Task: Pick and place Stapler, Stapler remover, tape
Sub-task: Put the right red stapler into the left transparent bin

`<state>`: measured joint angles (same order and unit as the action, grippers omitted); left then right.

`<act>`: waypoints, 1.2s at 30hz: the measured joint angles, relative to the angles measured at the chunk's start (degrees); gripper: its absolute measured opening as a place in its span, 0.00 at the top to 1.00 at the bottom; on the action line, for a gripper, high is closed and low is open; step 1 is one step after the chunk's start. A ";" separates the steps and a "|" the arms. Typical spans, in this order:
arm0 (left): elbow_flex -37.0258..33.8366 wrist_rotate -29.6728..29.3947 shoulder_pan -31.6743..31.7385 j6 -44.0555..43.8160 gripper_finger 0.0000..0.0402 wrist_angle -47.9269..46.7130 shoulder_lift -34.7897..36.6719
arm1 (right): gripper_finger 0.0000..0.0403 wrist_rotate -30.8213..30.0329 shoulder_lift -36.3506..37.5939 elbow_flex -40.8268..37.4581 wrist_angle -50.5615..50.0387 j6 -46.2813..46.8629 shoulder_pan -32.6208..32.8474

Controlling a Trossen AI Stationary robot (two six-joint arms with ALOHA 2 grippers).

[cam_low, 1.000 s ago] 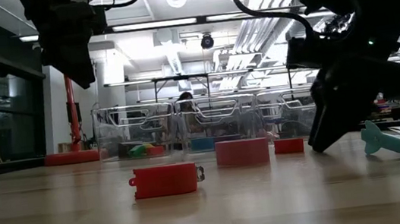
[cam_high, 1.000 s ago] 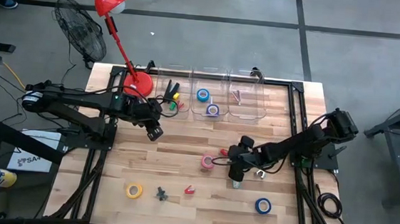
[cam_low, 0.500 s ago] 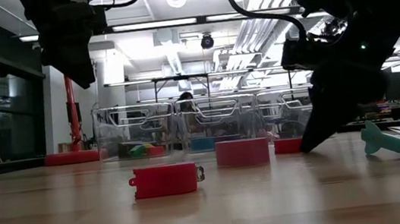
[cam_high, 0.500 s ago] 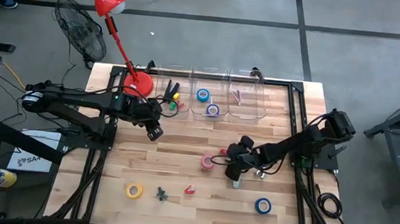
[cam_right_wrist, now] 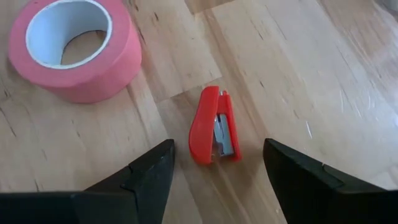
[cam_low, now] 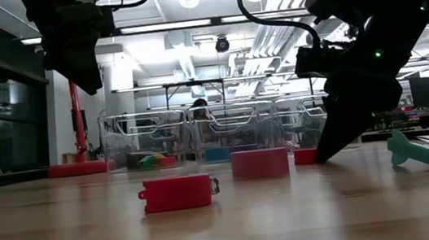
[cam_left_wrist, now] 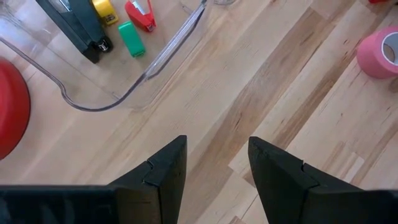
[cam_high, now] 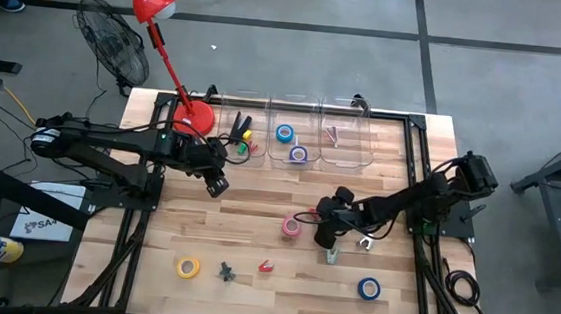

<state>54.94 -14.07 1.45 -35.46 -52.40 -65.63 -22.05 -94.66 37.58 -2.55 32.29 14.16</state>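
Observation:
My right gripper (cam_high: 321,226) is open and empty just above the table's middle. A small red stapler (cam_right_wrist: 213,126) lies flat on the wood ahead of its fingers, beside the pink tape roll (cam_right_wrist: 73,47), which also shows in the high view (cam_high: 291,226). My left gripper (cam_high: 216,184) is open and empty, raised near the left clear bin (cam_high: 245,140), which holds a black stapler (cam_left_wrist: 79,26) and small coloured ones. A yellow tape roll (cam_high: 188,266) and a blue tape roll (cam_high: 368,288) lie flat near the near edge. Two more tape rolls (cam_high: 284,133) lie in the middle bin.
Three clear bins (cam_high: 346,147) stand in a row at the far edge, with the red lamp's base (cam_high: 193,117) to their left. A dark staple remover (cam_high: 225,270), a small red piece (cam_high: 266,266) and a teal tool (cam_high: 331,256) lie on the near half.
My right gripper has moved from over the teal tool toward the table's far edge and a little to the left, nearing the small red stapler and the pink tape. Its fingers stay open. Nothing on the table has moved.

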 joint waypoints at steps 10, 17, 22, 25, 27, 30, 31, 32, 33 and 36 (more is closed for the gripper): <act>0.00 -0.08 0.02 -0.02 0.58 0.02 0.00 | 0.42 2.18 -1.98 0.11 1.14 1.15 -0.69; 0.00 -0.14 0.02 -0.01 0.58 0.02 0.00 | 0.50 2.52 -2.09 0.11 1.34 0.70 -0.69; 0.00 -0.14 0.02 -0.02 0.58 0.00 0.00 | 0.56 2.68 -2.16 0.11 1.36 0.68 -0.69; 0.00 -0.14 0.02 0.00 0.58 0.02 0.00 | 0.60 2.79 -2.16 0.11 1.36 0.68 -0.69; 0.00 -0.14 0.02 -0.02 0.58 0.02 0.00 | 0.62 2.93 -2.16 0.11 1.36 0.68 -0.71; 0.00 -0.14 0.02 0.00 0.58 0.02 0.00 | 0.66 3.02 -2.18 0.11 1.34 0.68 -0.71; 0.02 -0.14 0.02 -0.02 0.58 0.02 0.00 | 0.67 3.06 -2.19 0.09 1.33 0.68 -0.69; 0.00 -0.14 0.02 -0.01 0.58 0.02 0.00 | 0.68 3.09 -2.20 0.09 1.31 0.68 -0.69; 0.02 -0.14 0.02 -0.01 0.58 0.02 0.00 | 0.70 3.13 -2.20 0.09 1.30 0.68 -0.69; 0.02 -0.12 0.02 -0.02 0.58 0.02 0.00 | 0.75 3.43 -2.20 0.09 1.21 0.68 -0.69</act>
<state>54.96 -14.20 1.48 -35.48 -52.38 -65.63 -18.62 -96.86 37.67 -1.34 32.97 13.47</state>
